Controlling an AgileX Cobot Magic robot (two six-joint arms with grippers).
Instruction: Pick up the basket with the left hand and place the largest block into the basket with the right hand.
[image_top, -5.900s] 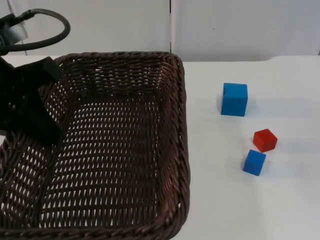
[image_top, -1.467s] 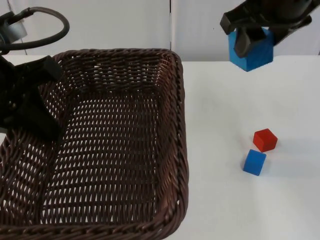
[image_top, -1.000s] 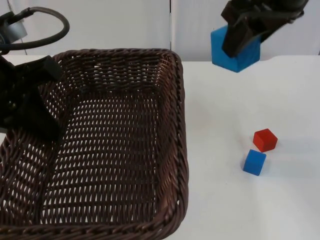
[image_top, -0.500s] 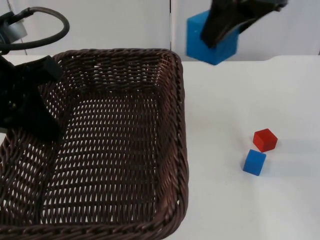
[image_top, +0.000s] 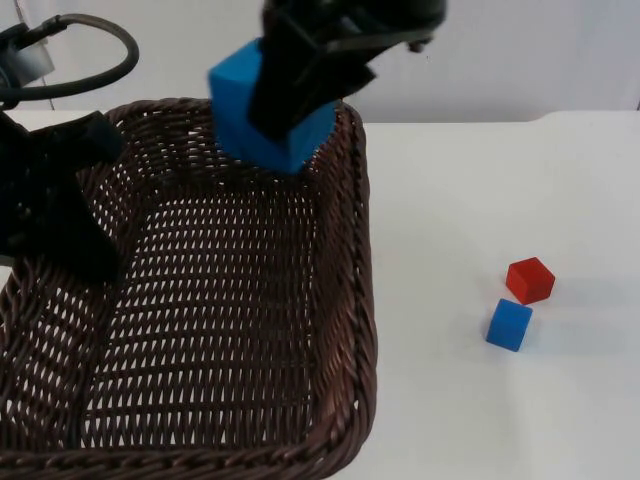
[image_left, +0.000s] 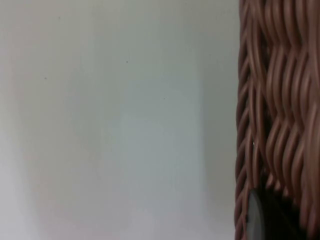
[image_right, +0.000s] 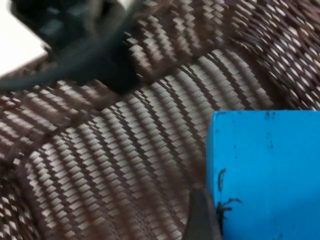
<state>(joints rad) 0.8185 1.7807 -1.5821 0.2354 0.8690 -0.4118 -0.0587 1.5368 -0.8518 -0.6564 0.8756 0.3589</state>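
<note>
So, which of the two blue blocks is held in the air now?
The large blue block: the right gripper holds it above the basket. The small blue block lies on the table beside the red block.

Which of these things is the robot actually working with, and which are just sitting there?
In use:
- wicker basket, gripped at its rim by the left gripper
- big blue block, held over the basket by the right gripper

Just lying about:
- red block
- small blue block

White table top (image_top: 470, 200) under even light, pale grey partition wall (image_top: 520, 50) behind.
</note>
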